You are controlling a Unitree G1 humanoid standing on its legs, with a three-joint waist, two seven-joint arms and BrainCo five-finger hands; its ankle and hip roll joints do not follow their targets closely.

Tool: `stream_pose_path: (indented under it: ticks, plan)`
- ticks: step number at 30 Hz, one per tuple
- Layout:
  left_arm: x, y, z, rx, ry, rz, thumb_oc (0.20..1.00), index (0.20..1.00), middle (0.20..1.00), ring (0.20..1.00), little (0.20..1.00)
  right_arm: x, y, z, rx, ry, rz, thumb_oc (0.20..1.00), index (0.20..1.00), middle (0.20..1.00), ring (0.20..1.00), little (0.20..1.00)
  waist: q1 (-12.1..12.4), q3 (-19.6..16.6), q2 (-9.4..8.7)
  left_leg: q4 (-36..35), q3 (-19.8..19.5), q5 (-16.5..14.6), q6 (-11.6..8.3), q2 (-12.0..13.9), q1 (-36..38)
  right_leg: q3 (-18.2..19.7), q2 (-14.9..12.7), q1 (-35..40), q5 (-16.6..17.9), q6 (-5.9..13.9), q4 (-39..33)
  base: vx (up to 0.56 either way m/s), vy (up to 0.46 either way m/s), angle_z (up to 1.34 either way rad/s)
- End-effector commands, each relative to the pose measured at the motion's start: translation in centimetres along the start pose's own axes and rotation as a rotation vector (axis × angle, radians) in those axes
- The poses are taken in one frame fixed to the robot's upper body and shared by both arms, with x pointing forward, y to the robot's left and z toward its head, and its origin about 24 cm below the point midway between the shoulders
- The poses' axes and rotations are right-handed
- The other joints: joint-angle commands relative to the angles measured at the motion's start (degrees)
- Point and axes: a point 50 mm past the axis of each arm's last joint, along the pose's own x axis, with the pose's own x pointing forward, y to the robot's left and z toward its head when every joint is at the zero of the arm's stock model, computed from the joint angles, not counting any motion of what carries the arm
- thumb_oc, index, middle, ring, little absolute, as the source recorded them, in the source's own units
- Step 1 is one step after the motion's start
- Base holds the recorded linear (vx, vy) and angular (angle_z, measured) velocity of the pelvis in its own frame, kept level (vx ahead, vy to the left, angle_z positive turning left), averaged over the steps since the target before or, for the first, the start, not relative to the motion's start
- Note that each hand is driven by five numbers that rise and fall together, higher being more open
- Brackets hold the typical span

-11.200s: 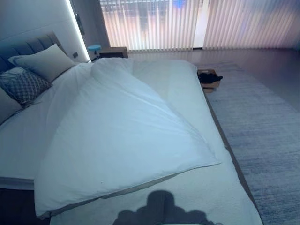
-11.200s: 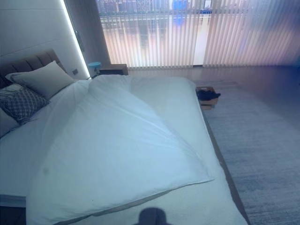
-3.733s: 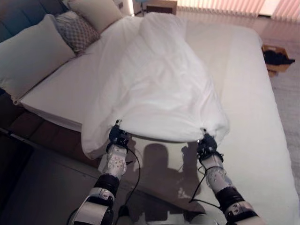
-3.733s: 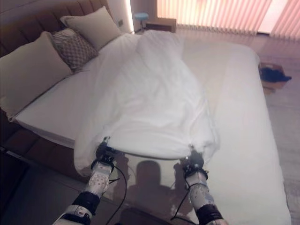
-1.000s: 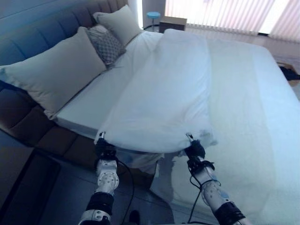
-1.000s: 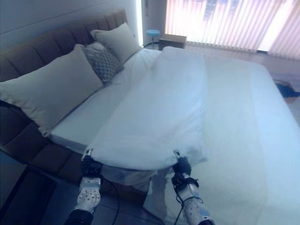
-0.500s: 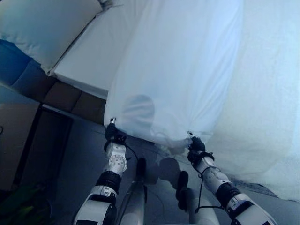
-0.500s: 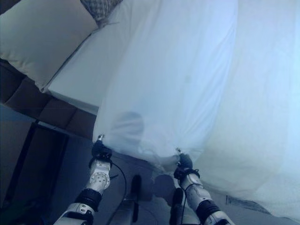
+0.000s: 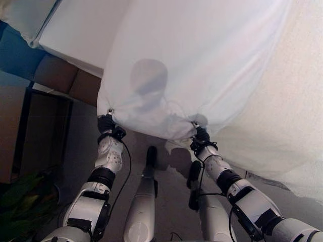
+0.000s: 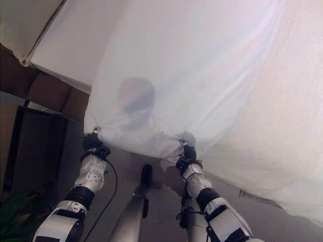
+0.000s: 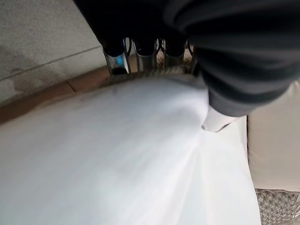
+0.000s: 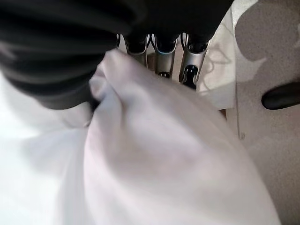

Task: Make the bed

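Note:
A white duvet [image 9: 202,60] lies over the bed [image 9: 75,35], and its near edge hangs past the bed's side above the floor. My left hand [image 9: 107,124] is shut on the duvet's left corner [image 11: 206,117]. My right hand [image 9: 200,136] is shut on a bunched fold [image 12: 140,122] of the same edge further right. In both wrist views the white cloth is pinched against the curled fingers. The edge is stretched between the two hands with a slight sag.
The brown upholstered bed base [image 9: 55,78] shows at the left below the mattress. A pillow corner [image 9: 20,17] sits at the top left. A dark frame [image 9: 30,131] stands on the grey floor at the left, with a green plant [image 9: 20,201] beside it.
The view has tilted further down, so pillows have slid out of the top. Both hands have kept their hold and the duvet's edge has come out past the bed's side.

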Motion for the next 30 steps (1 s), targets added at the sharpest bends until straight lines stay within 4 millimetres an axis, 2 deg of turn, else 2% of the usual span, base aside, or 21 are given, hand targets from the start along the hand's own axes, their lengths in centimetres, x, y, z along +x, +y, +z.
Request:
stream_pose_path:
  ticks: [1,2,5,7,9,10,11,12,13,14,15,16,17,18,19,20,21,23,24,26,30]
  plan:
    - [0.5,6.3,2.3,0.065,-0.075,0.25,0.89,0.89,0.89,0.89,0.89,0.3,0.4,1.8,0.053,-0.079,-0.024,1.0,1.0,1.0,1.0,1.0,2.38,1.16,-1.86,-0.68,1.45,-0.12,3.07,-7.21,-3.85,1.46,-1.61,-4.0,7.89,3.97,-5.39,0.0,0.0,0.0]
    - [0.4,6.5,2.1,0.078,-0.064,0.257,1.0,1.0,1.0,1.0,1.0,0.3,0.3,1.7,0.041,-0.076,-0.03,1.0,1.0,1.0,1.0,1.0,2.27,1.16,-1.84,-0.65,1.47,-0.1,3.06,-7.23,-4.02,1.55,-1.59,-4.1,8.05,3.99,-5.55,0.0,0.0,0.0]
    - [0.0,6.9,1.4,0.111,-0.046,0.274,1.0,1.0,1.0,1.0,1.0,0.2,-0.8,0.9,0.01,-0.049,-0.081,1.0,1.0,1.0,1.0,1.0,1.91,1.16,-1.65,-0.46,1.7,-0.28,3.08,-7.42,-3.92,1.53,-1.65,-4.14,8.06,4.06,-5.64,0.0,0.0,0.0]
    - [-0.2,7.6,0.7,0.138,-0.018,0.298,1.0,1.0,1.0,1.0,1.0,0.0,-1.9,-0.1,0.024,-0.017,-0.125,1.0,1.0,1.0,1.0,1.0,1.57,1.16,-1.47,-0.41,1.87,-0.51,3.12,-7.51,-3.33,1.65,-1.68,-3.72,7.79,4.01,-5.46,0.0,0.0,0.0]
    - [-0.8,8.6,-0.1,0.17,0.009,0.329,1.0,1.0,1.0,1.0,1.0,-0.6,-3.8,-2.1,0.051,0.045,-0.195,1.0,1.0,1.0,1.0,1.0,1.13,1.16,-1.37,-0.43,2.18,-0.73,3.18,-7.63,-2.38,1.76,-1.73,-3.03,7.46,3.92,-5.13,0.0,0.0,0.0]
    - [-0.8,8.6,-0.1,0.17,0.009,0.329,1.0,1.0,1.0,1.0,1.0,-0.6,-3.9,-2.1,0.051,0.045,-0.195,1.0,1.0,1.0,1.0,1.0,1.13,1.16,-1.36,-0.44,2.18,-0.72,3.18,-7.63,-2.37,1.76,-1.73,-3.02,7.46,3.92,-5.13,0.0,0.0,0.0]
    - [-1.8,9.8,-1.5,0.206,0.054,0.367,1.0,1.0,1.0,1.0,1.0,-1.6,-6.1,-4.5,0.085,0.118,-0.262,1.0,1.0,1.0,1.0,1.0,0.63,1.16,-1.06,-0.84,2.57,-0.75,3.19,-7.65,-0.96,1.84,-1.81,-2.06,7.01,3.79,-4.75,0.0,0.0,0.0]
    - [-2.1,10.3,-1.9,0.222,0.073,0.385,1.0,1.0,1.0,1.0,1.0,-2.0,-7.1,-5.2,0.094,0.14,-0.297,1.0,1.0,1.0,1.0,1.0,0.41,1.16,-1.0,-0.96,2.68,-0.77,3.22,-7.62,-0.48,1.84,-1.82,-1.77,6.83,3.73,-4.59,0.01,-0.043,-0.04]
    - [-3.3,12.1,-3.5,0.261,0.146,0.447,1.0,1.0,1.0,1.0,1.0,-3.5,-9.8,-7.4,0.138,0.208,-0.386,1.0,1.0,1.0,1.0,1.0,-0.38,1.16,-0.66,-1.37,2.96,-0.63,3.18,-7.6,1.1,1.96,-1.77,-0.64,6.19,3.61,-3.98,0.0,-0.042,-0.04]
    - [-3.4,12.1,-3.6,0.261,0.147,0.448,1.0,1.0,1.0,1.0,1.0,-3.6,-9.8,-7.5,0.137,0.209,-0.387,1.0,1.0,1.0,1.0,1.0,-0.4,1.16,-0.63,-1.46,2.95,-0.62,3.18,-7.6,1.25,1.95,-1.78,-0.53,6.16,3.62,-3.98,0.01,-0.052,-0.02]
    - [-4.6,13.4,-4.9,0.28,0.207,0.486,1.0,1.0,1.0,1.0,1.0,-4.9,-12.3,-8.7,0.166,0.243,-0.476,1.0,1.0,1.0,1.0,1.0,-1.21,1.16,-0.07,-1.67,3.15,-0.53,3.11,-7.47,2.77,1.86,-1.76,0.43,5.27,3.39,-3.03,0.0,-0.025,-0.04]
    - [-4.7,13.4,-4.9,0.281,0.209,0.486,1.0,1.0,1.0,1.0,1.0,-5.0,-12.3,-8.8,0.166,0.243,-0.477,1.0,1.0,1.0,1.0,1.0,-1.24,1.16,-0.01,-1.79,3.12,-0.51,3.11,-7.47,2.95,1.84,-1.77,0.55,5.23,3.39,-3.03,0.0,-0.06,-0.06]
    - [-6.1,15.6,-6.2,0.324,0.299,0.56,1.0,1.0,1.0,1.0,1.0,-6.2,-15.1,-9.2,0.179,0.256,-0.585,1.0,1.0,1.0,1.0,1.0,-2.26,1.16,0.76,-2.11,3.42,-0.45,2.97,-7.24,4.94,1.97,-1.75,1.66,3.88,3.05,-1.61,0.0,-0.036,-0.05]
    - [-6.1,15.6,-6.3,0.324,0.3,0.56,1.0,1.0,1.0,1.0,1.0,-6.2,-15.1,-9.2,0.179,0.257,-0.585,1.0,1.0,1.0,1.0,1.0,-2.26,1.16,0.8,-2.22,3.4,-0.43,2.96,-7.25,5.06,1.96,-1.76,1.72,3.82,3.06,-1.58,0.02,-0.061,-0.07]
    - [-7.6,17.5,-7.1,0.343,0.355,0.628,1.0,1.0,1.0,1.0,1.0,-7.6,-17.8,-9.2,0.174,0.262,-0.688,1.0,1.0,1.0,1.0,1.0,-3.34,0.89,1.95,-2.67,3.63,-0.45,2.84,-7.02,7.64,2.07,-1.76,3.03,2.1,2.63,0.4,0.02,-0.026,-0.1]
    - [-7.6,17.5,-7.1,0.343,0.356,0.628,1.0,1.0,1.0,1.0,1.0,-7.6,-17.8,-9.2,0.173,0.262,-0.689,1.0,1.0,1.0,1.0,1.0,-3.36,0.99,2.0,-2.76,3.61,-0.44,2.84,-7.03,7.84,2.05,-1.78,3.16,2.01,2.63,0.49,0.07,-0.032,-0.24]
    - [-9.0,19.0,-7.8,0.336,0.405,0.69,1.0,1.0,1.0,1.0,1.0,-8.8,-20.1,-8.9,0.16,0.256,-0.785,1.0,1.0,1.0,1.0,1.0,-4.41,-0.35,3.44,-3.9,3.72,-0.24,2.59,-6.63,10.35,2.34,-1.91,4.08,0.2,2.31,2.39,0.05,-0.008,-0.21]
    - [-9.4,19.3,-7.9,0.327,0.406,0.702,1.0,1.0,1.0,1.0,1.0,-9.0,-20.8,-8.4,0.162,0.232,-0.814,1.0,1.0,1.0,1.0,1.0,-4.85,-0.92,4.06,-4.6,3.73,-0.03,2.41,-6.45,11.65,2.37,-1.8,4.54,-0.8,2.07,3.46,0.07,-0.077,-0.13]
    - [-9.6,19.5,-7.4,0.317,0.36,0.694,1.0,1.0,1.0,1.0,1.0,-9.8,-22.5,-7.2,0.133,0.174,-0.858,1.0,1.0,1.0,1.0,1.0,-5.75,-2.3,5.09,-5.88,3.5,0.63,1.94,-5.91,13.84,2.34,-1.75,5.93,-2.53,1.74,4.64,0.07,-0.115,-0.14]
    - [-9.3,19.1,-7.1,0.317,0.336,0.668,1.0,1.0,1.0,1.0,1.0,-9.8,-22.6,-6.5,0.099,0.135,-0.845,1.0,1.0,1.0,1.0,1.0,-6.2,-2.85,5.38,-6.31,3.49,0.9,1.71,-5.75,14.68,2.33,-1.61,6.45,-3.08,1.67,4.98,0.04,-0.126,-0.08]
    - [-7.5,16.0,-4.6,0.333,0.166,0.432,1.0,1.0,1.0,1.0,1.0,-8.7,-22.0,-0.7,-0.029,-0.11,-0.719,1.0,1.0,1.0,1.0,1.0,-7.2,-4.21,5.94,-3.7,3.33,0.25,1.27,-5.23,15.89,2.79,-0.64,8.78,-3.77,1.09,4.91,0.03,-0.177,-0.09]
